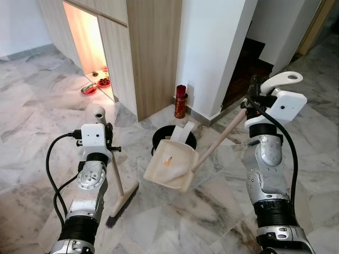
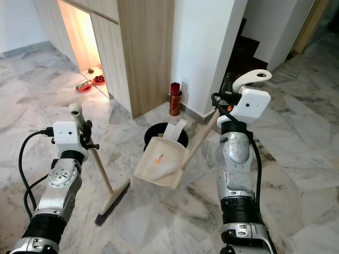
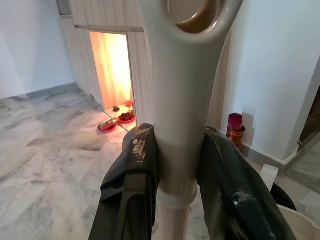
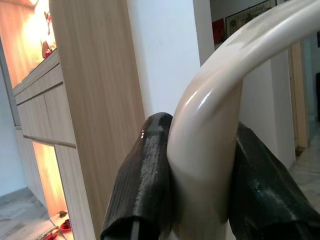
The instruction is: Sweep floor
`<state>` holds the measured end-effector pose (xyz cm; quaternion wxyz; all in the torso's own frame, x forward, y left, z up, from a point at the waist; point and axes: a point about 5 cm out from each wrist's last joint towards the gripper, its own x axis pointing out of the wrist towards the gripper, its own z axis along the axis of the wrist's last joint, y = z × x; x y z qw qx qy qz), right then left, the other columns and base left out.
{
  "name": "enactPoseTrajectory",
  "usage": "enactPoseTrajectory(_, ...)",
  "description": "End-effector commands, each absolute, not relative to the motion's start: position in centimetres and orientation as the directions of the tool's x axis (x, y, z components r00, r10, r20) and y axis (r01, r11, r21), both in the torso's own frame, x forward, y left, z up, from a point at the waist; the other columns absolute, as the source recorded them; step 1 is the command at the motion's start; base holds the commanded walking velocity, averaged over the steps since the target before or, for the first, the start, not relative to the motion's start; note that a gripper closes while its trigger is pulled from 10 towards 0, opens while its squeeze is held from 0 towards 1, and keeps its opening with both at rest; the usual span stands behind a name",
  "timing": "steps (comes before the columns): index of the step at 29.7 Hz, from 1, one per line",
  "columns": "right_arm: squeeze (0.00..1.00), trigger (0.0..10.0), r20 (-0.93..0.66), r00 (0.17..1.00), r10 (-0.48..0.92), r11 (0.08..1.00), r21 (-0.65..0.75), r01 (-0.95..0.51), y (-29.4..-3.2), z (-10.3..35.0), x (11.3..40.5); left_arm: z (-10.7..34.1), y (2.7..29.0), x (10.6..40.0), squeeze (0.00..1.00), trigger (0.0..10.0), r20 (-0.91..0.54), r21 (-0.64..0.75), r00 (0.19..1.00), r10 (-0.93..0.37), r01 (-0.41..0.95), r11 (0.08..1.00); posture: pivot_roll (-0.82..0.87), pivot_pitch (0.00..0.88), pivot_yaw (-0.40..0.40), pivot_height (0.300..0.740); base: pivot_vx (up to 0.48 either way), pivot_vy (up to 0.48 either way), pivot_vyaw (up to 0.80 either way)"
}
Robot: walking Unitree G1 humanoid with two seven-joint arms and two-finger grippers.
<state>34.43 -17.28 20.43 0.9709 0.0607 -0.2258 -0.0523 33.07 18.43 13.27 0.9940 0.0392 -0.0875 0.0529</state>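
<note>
Left gripper (image 3: 177, 200): clamped on the broom's cream handle just under its looped end, one black finger (image 3: 131, 185) pressed to each side.
Broom (image 1: 117, 180): held nearly upright to the left of the bin; its wooden shaft slopes down to a dark-bristled head that rests on the marble floor (image 1: 32, 137).
Right gripper (image 4: 200, 200): closed on the dustpan's curved cream grip, the fingers (image 4: 145, 185) tight against both sides of it.
Dustpan (image 1: 172, 163): cream, lifted off the floor and tilted just in front of the bin, partly covering the bin's near rim; its long wooden handle (image 1: 220, 138) runs up and to the right from the pan to the right gripper. A small orange-brown scrap (image 1: 168, 161) lies inside the pan.
Bin (image 1: 159, 138): black, round, on the floor; a white piece (image 1: 183, 131) stands up at it behind the pan.
Red canister (image 1: 180, 101): behind the bin, at the foot of the white wall (image 1: 212, 47).
Cabinet (image 1: 151, 47): wooden, behind and left of the bin; farther left a lit alcove (image 1: 87, 42) opens at floor level, with red dishes (image 1: 98, 84) set in it.
</note>
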Motion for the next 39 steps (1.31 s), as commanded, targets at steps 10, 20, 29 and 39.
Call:
enactPoseTrajectory(10, 0.0, 10.0, 0.519, 0.848, -0.113, 0.985, 0.17, 0.027, -16.3, 22.6, 34.5, 14.9, 18.6, 33.1, 0.0, 10.0, 0.258, 0.091, 0.962, 0.093, -0.12, 0.989, 0.03, 0.0, -0.034, 0.74, 0.275, 0.0, 0.0)
enactPoseTrajectory(20, 0.0, 10.0, 0.59, 0.804, -0.079, 0.994, 0.109, 0.018, -16.1, 24.1, 34.2, 14.9, 18.7, 32.9, 0.0, 10.0, 0.265, 0.09, 0.959, 0.099, -0.127, 0.988, 0.03, 0.0, -0.035, 0.74, 0.29, 0.0, 0.0)
enactPoseTrajectory(29, 0.0, 10.0, 0.622, 0.781, -0.055, 0.996, 0.092, -0.003, -15.6, 24.8, 34.0, 15.2, 18.7, 33.1, 0.0, 10.0, 0.273, 0.092, 0.957, 0.096, -0.125, 0.988, 0.03, 0.0, -0.03, 0.74, 0.291, 0.0, 0.0)
enactPoseTrajectory(39, 0.0, 10.0, 0.647, 0.762, -0.025, 0.996, 0.079, -0.034, -14.9, 25.4, 33.7, 15.4, 18.6, 33.1, 0.0, 10.0, 0.282, 0.09, 0.955, 0.091, -0.121, 0.989, 0.03, 0.0, -0.03, 0.74, 0.292, 0.0, 0.0)
